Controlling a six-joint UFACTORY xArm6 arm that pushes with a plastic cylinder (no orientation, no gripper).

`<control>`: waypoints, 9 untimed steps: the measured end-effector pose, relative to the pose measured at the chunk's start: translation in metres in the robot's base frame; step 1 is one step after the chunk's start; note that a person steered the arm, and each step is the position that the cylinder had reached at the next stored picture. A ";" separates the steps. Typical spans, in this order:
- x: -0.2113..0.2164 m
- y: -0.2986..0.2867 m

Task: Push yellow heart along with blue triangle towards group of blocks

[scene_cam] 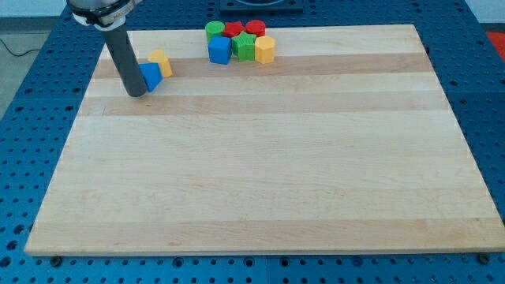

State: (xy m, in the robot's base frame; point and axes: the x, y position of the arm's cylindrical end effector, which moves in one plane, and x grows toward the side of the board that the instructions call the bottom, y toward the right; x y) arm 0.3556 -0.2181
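The yellow heart (162,62) lies near the board's top left. The blue triangle (150,76) touches it on its lower left side. My tip (136,93) stands on the board right against the blue triangle's left side, and the dark rod hides part of that block. The group of blocks sits at the view's top centre: a green block (214,31), a red block (234,30), another red block (254,29), a blue block (219,50), a green block (245,47) and a yellow block (265,50), packed together.
The wooden board (260,173) rests on a blue perforated table (31,118). The group lies close to the board's top edge. The arm's body enters from the view's top left.
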 end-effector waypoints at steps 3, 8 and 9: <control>-0.021 -0.055; -0.018 -0.045; -0.059 -0.074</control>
State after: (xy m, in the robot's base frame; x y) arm 0.2964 -0.2918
